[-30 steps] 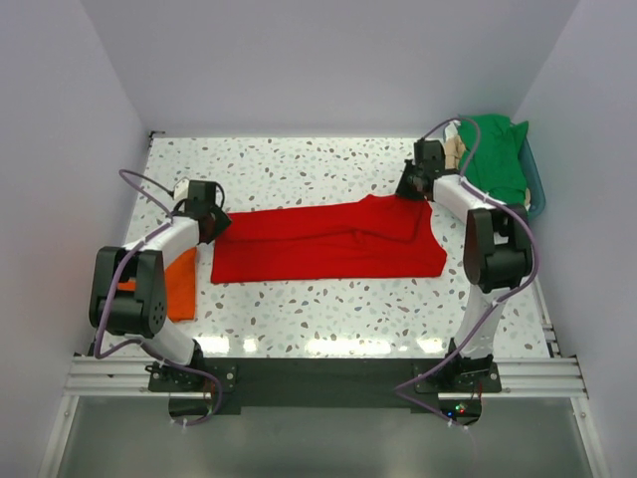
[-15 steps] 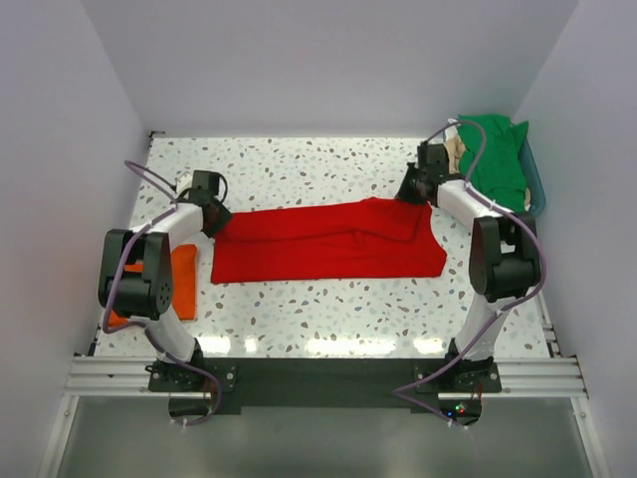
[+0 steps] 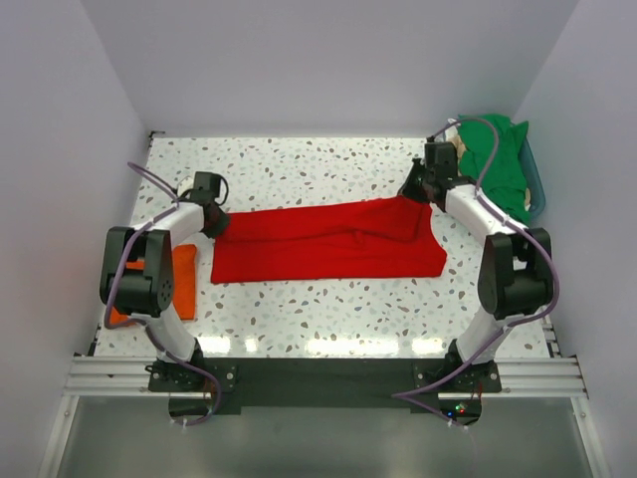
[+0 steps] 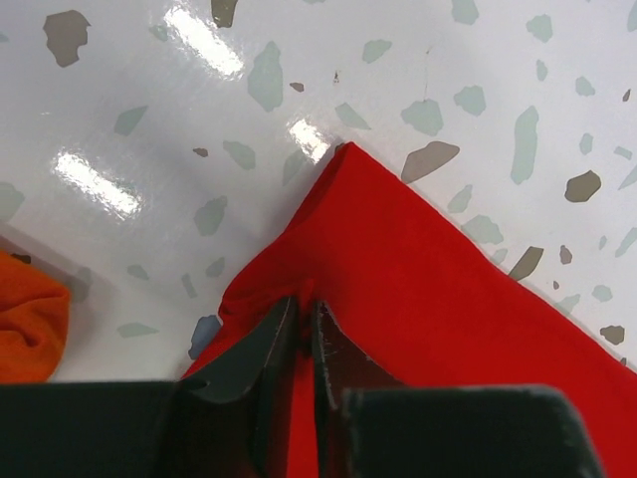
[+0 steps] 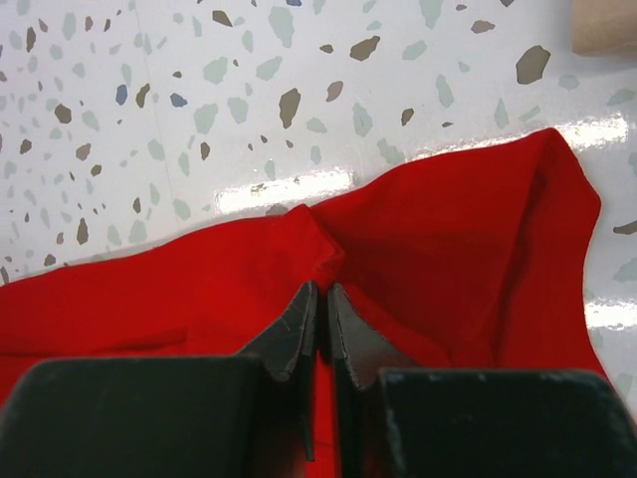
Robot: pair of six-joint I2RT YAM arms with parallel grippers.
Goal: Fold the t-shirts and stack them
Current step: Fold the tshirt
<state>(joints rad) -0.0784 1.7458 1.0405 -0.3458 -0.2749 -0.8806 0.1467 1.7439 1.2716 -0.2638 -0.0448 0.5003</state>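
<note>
The big soft red cloth t-shirt lies spread across the middle of the white speckled tabletop. The left gripper pinches its left corner, and the right gripper pinches its far right edge.

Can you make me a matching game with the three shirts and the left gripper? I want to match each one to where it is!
Things:
1. red t-shirt
2. orange t-shirt
3. green t-shirt
4. left gripper

Places:
A. heaped in the far right corner
B. pinching a corner of the red cloth
C. spread across the middle of the table
D. by the left edge

Pairs: 1-C, 2-D, 3-A, 4-B
</note>
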